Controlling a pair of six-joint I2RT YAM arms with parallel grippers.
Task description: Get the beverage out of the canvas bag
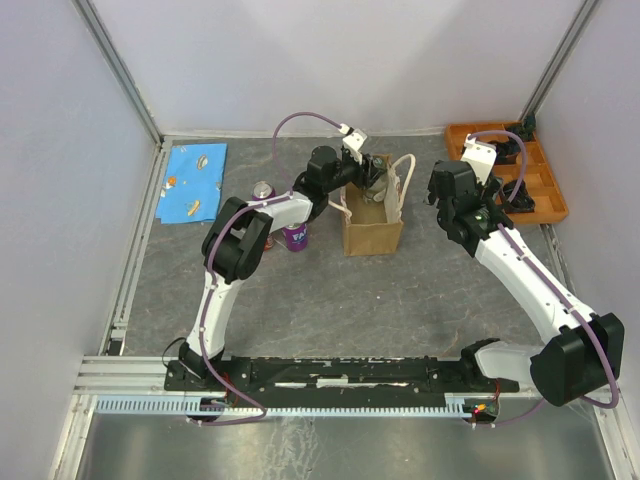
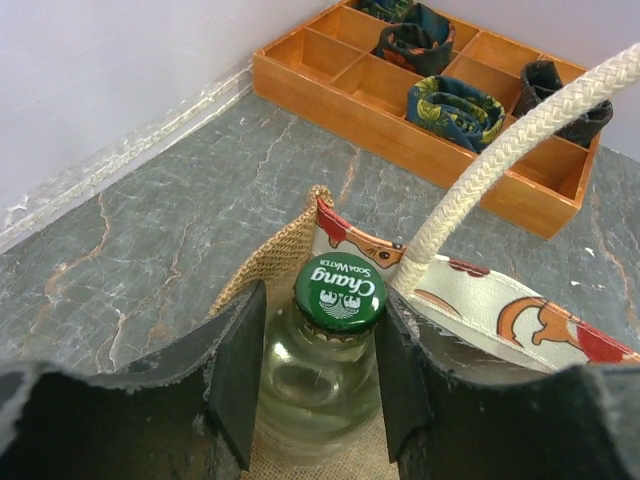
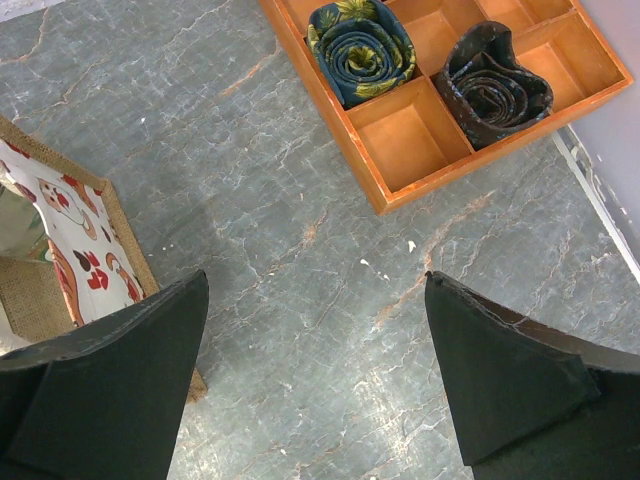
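Observation:
The canvas bag point(image 1: 372, 230) stands upright at mid table, tan with cream rope handles point(image 2: 500, 150) and a patterned lining. Inside it stands the beverage point(image 2: 340, 292), a clear glass bottle with a green Chang soda water cap. My left gripper point(image 2: 315, 335) reaches into the bag's mouth, and its two black pads are closing on the bottle's neck from both sides. My right gripper point(image 3: 317, 290) hovers open over bare table just right of the bag's edge point(image 3: 118, 222), holding nothing.
An orange compartment tray point(image 1: 548, 195) with rolled ties sits at the back right, close to the right arm. A purple can point(image 1: 296, 237) and a second can point(image 1: 263, 190) stand left of the bag by the left arm. A blue cloth point(image 1: 193, 182) lies at the back left.

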